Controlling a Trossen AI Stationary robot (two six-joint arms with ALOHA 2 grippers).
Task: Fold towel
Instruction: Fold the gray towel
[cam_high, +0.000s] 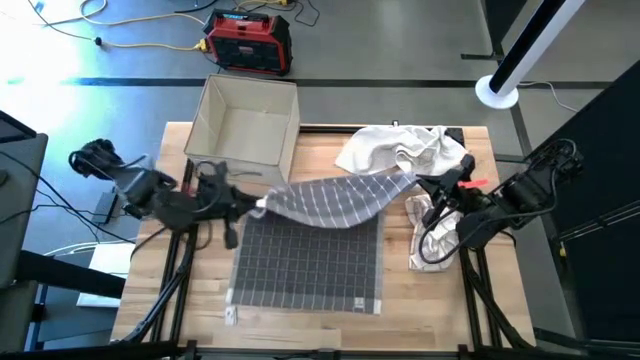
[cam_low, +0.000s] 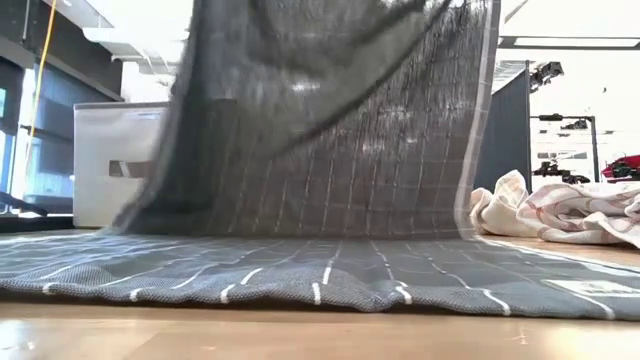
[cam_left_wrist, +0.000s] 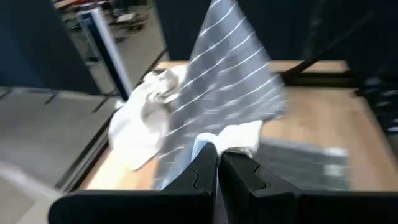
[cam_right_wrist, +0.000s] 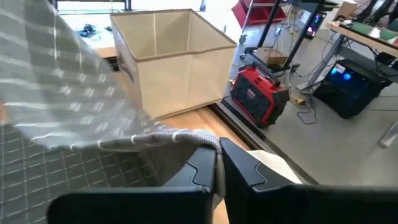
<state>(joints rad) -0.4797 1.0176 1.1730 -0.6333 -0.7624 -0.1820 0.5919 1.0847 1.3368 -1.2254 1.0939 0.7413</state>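
Grey striped towel (cam_high: 310, 250) on desk (cam_high: 180, 300), far edge lifted, stretched left-right between tools. Left tool (cam_high: 258, 207) and right tool (cam_high: 412, 182) each clamped, seemingly on corner.

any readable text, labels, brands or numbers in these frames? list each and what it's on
None can be read.
White tag on the grey striped towel near its front edge: too small to read.
Red and black power unit on the floor: yellow mark on top, blurred.
Beige fabric box: no print visible.
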